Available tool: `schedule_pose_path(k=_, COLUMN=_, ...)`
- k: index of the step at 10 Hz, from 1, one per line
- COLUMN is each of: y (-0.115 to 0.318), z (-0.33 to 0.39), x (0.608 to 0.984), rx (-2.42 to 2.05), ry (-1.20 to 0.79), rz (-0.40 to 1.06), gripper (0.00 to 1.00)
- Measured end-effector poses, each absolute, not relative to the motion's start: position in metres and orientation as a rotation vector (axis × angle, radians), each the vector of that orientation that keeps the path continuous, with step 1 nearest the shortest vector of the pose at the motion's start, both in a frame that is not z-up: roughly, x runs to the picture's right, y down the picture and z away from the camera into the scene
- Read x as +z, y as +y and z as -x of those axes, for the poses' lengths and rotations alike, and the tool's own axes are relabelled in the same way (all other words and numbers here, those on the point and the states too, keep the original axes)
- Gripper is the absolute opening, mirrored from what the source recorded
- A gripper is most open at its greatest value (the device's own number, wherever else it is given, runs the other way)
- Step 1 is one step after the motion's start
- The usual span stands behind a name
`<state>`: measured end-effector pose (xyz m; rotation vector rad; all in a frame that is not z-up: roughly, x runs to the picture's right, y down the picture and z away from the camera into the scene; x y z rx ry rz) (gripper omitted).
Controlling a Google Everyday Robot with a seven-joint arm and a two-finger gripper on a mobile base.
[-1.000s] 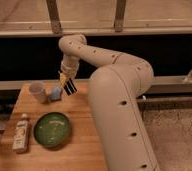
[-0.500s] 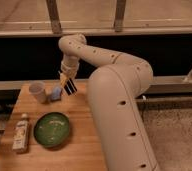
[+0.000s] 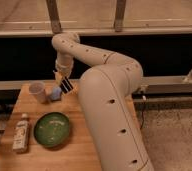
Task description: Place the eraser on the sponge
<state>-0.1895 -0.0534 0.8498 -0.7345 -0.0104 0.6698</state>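
Since the arm has shifted a little to the left over the last second, you can read this as a move rather than a hold: the big cream arm [image 3: 109,100] arches from the lower right up to the upper left of the frame and down again, a little further left than a moment ago. The wooden table [image 3: 9,107] at the lower left carries the same spread: the green plate [image 3: 52,129], the pale bottle [image 3: 21,132] to its left and the clear cup [image 3: 38,92] near the far edge. The gripper [image 3: 61,80], left of centre, hangs over that far edge with its claw pinching the eraser [image 3: 65,86], which is tilted with its striped face toward you. The eraser sits just right of the light-blue sponge [image 3: 55,92] and slightly higher in the frame. For you, that means the eraser is carried and close but not lying on the sponge. Whether it touches the sponge's edge I cannot tell.
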Motion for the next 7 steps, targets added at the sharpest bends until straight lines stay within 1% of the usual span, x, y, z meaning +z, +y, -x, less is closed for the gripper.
schedule_pose_path(k=7, y=-0.048, z=0.223, x=0.878, rx=0.580, ry=0.000, rz=0.785, gripper=0.00)
